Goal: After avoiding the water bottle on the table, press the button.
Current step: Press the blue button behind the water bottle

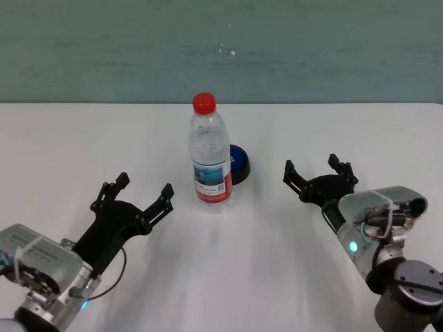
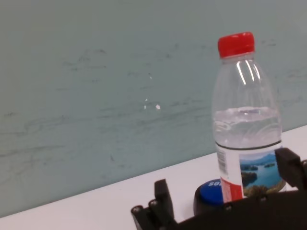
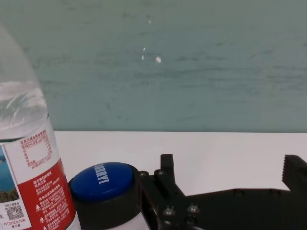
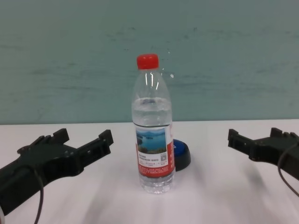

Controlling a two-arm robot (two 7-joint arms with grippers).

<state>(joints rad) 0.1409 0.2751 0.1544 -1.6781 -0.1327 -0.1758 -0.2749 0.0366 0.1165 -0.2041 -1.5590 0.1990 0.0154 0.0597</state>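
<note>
The water bottle [image 1: 210,153] stands upright at the middle of the white table [image 1: 62,145], clear with a red cap and lake label. It also shows in the left wrist view [image 2: 244,124], the right wrist view [image 3: 26,163] and the chest view [image 4: 153,126]. The blue button [image 1: 239,163] sits just behind and right of the bottle, partly hidden by it; it also shows in the chest view [image 4: 180,155], the left wrist view [image 2: 209,193] and the right wrist view [image 3: 103,182]. My left gripper [image 1: 144,188] is open, left of the bottle. My right gripper [image 1: 315,168] is open, right of the button.
A teal wall [image 1: 221,48] runs along the table's far edge. Bare white tabletop lies between each gripper and the bottle, and in front of the bottle.
</note>
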